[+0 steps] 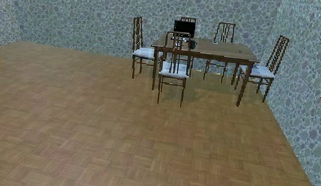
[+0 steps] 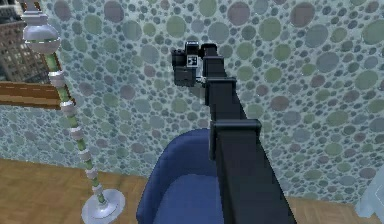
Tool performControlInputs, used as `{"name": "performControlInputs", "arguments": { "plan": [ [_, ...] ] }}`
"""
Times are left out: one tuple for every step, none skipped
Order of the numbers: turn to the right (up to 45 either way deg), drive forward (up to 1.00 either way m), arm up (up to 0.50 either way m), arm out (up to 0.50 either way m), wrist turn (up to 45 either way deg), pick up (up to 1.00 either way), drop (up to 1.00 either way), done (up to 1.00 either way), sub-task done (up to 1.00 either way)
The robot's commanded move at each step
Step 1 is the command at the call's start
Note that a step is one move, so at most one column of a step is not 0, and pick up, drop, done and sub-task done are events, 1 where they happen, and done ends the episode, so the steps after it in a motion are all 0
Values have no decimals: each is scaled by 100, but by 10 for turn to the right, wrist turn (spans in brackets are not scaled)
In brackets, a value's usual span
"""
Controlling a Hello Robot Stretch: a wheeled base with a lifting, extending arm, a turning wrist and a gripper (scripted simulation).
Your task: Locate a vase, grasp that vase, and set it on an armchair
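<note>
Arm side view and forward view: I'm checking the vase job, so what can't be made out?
- gripper: arm side view, far end too small and dark; cannot tell whether it holds anything.
- blue armchair: arm side view, partly behind the arm, cut by the bottom edge.
- dark things on the table: forward view, too small to name.
</note>
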Motion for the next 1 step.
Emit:
{"name": "performControlInputs", "arguments": {
  "plan": [
    [0,0,-46,0,0,0,0,0,0]
  ]
}}
